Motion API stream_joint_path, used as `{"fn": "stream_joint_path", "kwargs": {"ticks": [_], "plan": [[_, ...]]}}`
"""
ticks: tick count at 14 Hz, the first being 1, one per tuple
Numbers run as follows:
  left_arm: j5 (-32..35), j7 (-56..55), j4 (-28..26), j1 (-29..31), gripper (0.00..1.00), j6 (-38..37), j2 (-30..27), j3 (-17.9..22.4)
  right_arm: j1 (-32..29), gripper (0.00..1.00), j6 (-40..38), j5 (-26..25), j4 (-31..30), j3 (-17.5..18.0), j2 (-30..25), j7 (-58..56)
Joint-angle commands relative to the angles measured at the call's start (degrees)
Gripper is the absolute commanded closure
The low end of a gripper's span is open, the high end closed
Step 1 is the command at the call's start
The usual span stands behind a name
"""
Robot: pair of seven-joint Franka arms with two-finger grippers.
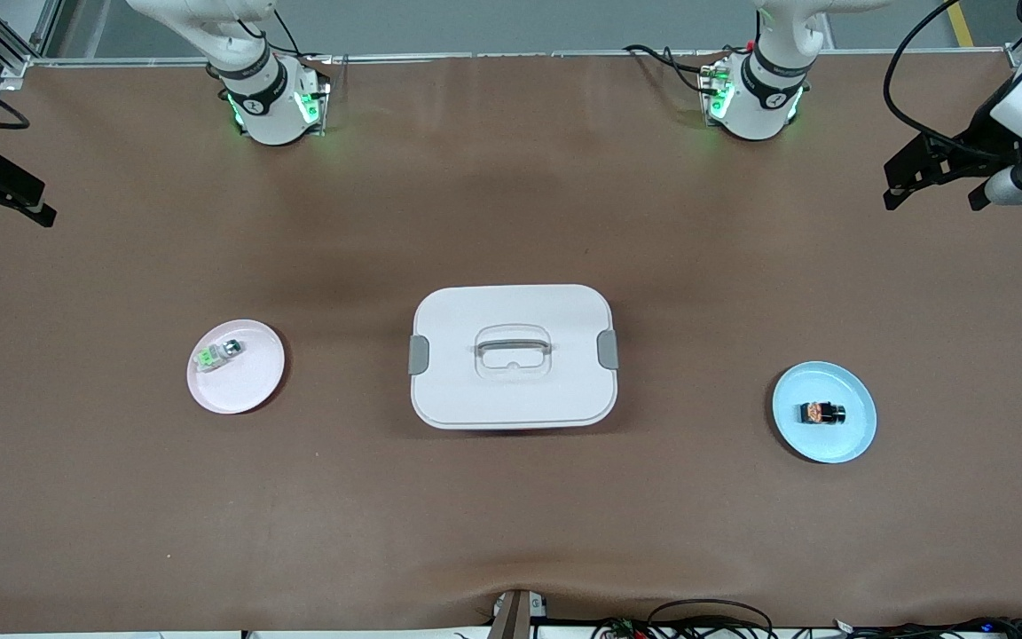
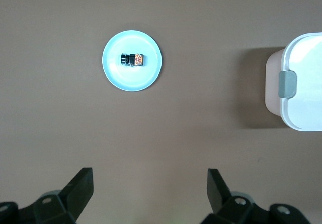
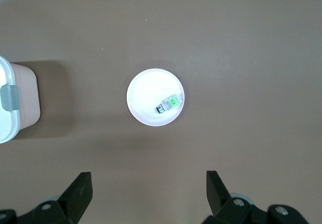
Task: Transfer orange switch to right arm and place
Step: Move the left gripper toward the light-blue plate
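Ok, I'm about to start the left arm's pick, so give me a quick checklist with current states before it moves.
1. Orange switch lies on the blue plate: ok.
2. Left pincer open, holding nothing, raised off the table at its own end: ok.
3. Right pincer open, holding nothing, raised at its own end, waiting: ok.
4. Nothing covers the switch: ok.
5. White box has its lid on, between the two plates: ok.
6. Green-and-clear component sits apart on the pink plate: ok.
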Motion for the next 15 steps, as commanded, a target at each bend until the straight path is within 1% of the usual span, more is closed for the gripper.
{"fn": "stream_joint_path", "kwargs": {"ticks": [1,2,5,7,8,11,13,15], "plan": [[0.70,0.29,0.73,0.18,0.00,-1.02,0.07,0.03,0.17,0.00,0.36,-3.13,-0.15,1.08,-0.68,-0.10],[0.70,0.29,0.72,0.18,0.00,-1.02,0.16,0.03,1.05,0.00,1.32,-4.46,-0.15,1.08,-0.68,0.08],[1.05,0.29,1.77,0.44,0.00,-1.02,2.61,0.20,1.06,0.00,1.24,-4.65,-0.15,0.91,-0.68,0.44],[1.31,0.64,2.13,1.06,0.00,-0.59,5.86,0.55,0.97,0.00,0.89,-4.30,-0.15,0.82,-0.68,0.52],[1.49,0.64,2.22,1.06,0.00,-0.06,8.40,0.55,0.97,0.00,0.63,-3.95,-0.15,0.73,-0.77,0.53],[2.62,0.73,0.29,1.50,0.00,5.63,14.64,0.55,0.62,0.00,-0.25,-2.80,-0.41,0.29,-1.03,0.97],[4.82,0.73,-2.07,1.94,0.00,12.73,18.42,0.47,0.53,0.00,-0.43,-2.72,-0.76,0.29,-1.38,1.14],[5.35,0.47,-4.45,1.94,0.00,20.82,21.94,0.64,-0.08,0.00,-0.43,-0.36,-0.77,-0.15,-1.38,1.14]]}}
